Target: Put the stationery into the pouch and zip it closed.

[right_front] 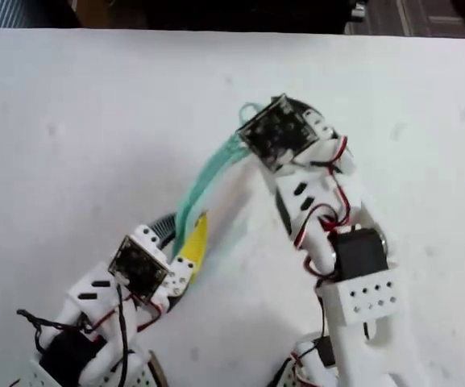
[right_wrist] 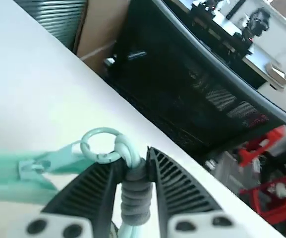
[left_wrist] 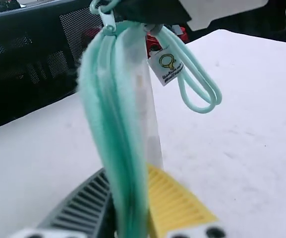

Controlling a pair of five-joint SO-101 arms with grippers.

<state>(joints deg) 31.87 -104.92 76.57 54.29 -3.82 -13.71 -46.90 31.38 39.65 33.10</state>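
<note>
Counter [right_front: 71, 121]: white, carrying both arms.

Pouch [right_front: 204, 181]: mint, narrow and edge-on, strung off the counter between the two pincers. You cannot make out its contents here, so the stationery is unconfirmed.

Left pincer [right_front: 185, 246]: clamped on the near end of the pouch, grey jaw on one face and yellow jaw on the other. The pouch runs from it straight towards the other arm.

Right pincer [right_wrist: 133, 163]: closed on the grey-wrapped stem of the cord loop [left_wrist: 197, 89] at the far end. The loop's free end hangs beside the pouch, next to the small tag [left_wrist: 166, 64].

Zipper pull [right_wrist: 36, 163]: just beside the right pincer, joined to it through the ring [right_wrist: 99, 144].

Step in hand, judged: the last of the zip run, or a check that it is shut.
- Hold the left grip firm as the anchor.
- Draw the right pincer along the line of the zip, not across it.
- Pull gently, since the cord will stretch before the slider moves.
- Confirm the teeth are meshed up to the slider before you let go.
</note>
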